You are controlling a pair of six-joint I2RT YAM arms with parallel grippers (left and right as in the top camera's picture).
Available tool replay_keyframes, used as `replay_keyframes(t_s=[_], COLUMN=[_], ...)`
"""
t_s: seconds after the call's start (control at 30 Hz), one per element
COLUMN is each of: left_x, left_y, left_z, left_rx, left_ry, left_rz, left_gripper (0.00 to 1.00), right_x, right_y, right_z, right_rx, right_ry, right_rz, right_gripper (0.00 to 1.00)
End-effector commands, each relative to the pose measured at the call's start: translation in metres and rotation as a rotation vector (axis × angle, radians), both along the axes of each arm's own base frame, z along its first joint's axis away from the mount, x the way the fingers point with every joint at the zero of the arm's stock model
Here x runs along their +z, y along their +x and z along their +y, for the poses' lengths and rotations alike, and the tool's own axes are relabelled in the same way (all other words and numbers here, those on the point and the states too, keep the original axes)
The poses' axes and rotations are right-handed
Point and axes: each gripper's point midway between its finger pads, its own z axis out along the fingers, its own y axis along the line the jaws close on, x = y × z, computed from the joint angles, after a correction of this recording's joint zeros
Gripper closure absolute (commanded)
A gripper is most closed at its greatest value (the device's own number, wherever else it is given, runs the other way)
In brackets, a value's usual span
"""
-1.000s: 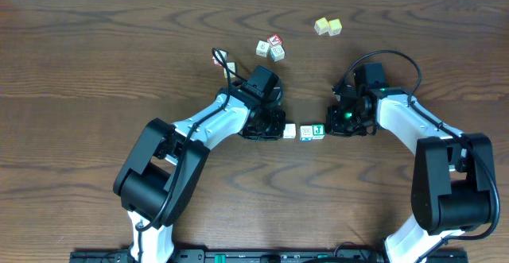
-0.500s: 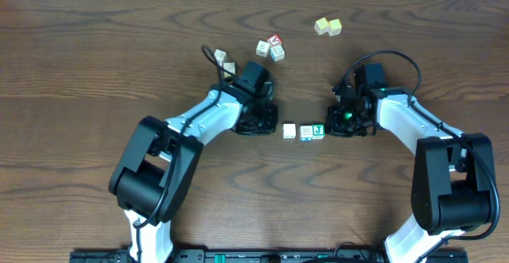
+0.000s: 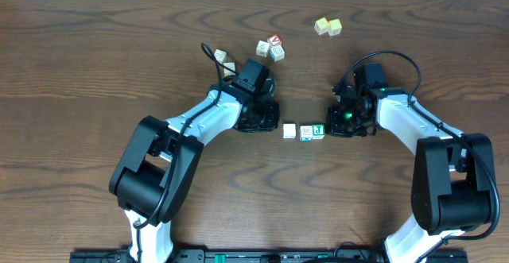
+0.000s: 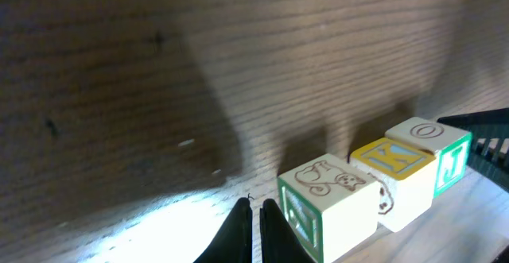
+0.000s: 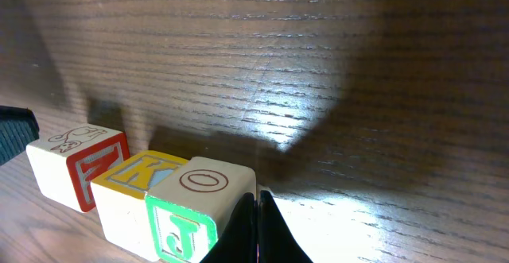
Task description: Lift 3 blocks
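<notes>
Three blocks sit in a row on the table [image 3: 95, 72]: the J block [image 3: 318, 129], the middle block [image 3: 306, 133] touching it, and the pale end block [image 3: 289, 130] just short of touching that one. The right gripper [image 3: 332, 127], fingers pinched together and empty, sits just beside the J block's outer face; whether it touches, I can't tell. The left gripper [image 3: 273, 125], also clenched on nothing, waits at the far end of the row from the J block, a sliver of bare wood between.

This looks like the set-up for a squeeze: nothing is off the table yet. Next, I'd say, the left tip must meet the end block, then both arms press inward evenly and rise together.

The wrist views add what overhead blurs: a yellow K on the middle block, an O above the J, and red and green faces on the end block.
</notes>
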Motion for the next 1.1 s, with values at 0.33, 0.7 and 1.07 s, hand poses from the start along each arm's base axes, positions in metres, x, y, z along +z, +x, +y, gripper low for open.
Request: replay_keyframes(t_s=[0.33,0.7,1.07], left_x=[0.000,-0.001,-0.002], left_y=[-0.005,-0.010,-0.017], left_z=[-0.014,-0.019,-0.022], left_rx=[-0.032,-0.038,-0.051], left_ry=[-0.011,-0.010,-0.005], left_rz=[-0.024,-0.012,0.000], left_gripper=[0.93,0.93,0.93], right_x=[0.002,0.002,0.002], right_y=[-0.003,-0.003,-0.003], right_z=[0.006,0.006,0.006], right_rx=[0.007,0.007,0.007], right_ry=[0.012,0.012,0.012], right_rz=[0.006,0.007,0.006], right_gripper=[0.99,0.99,0.99])
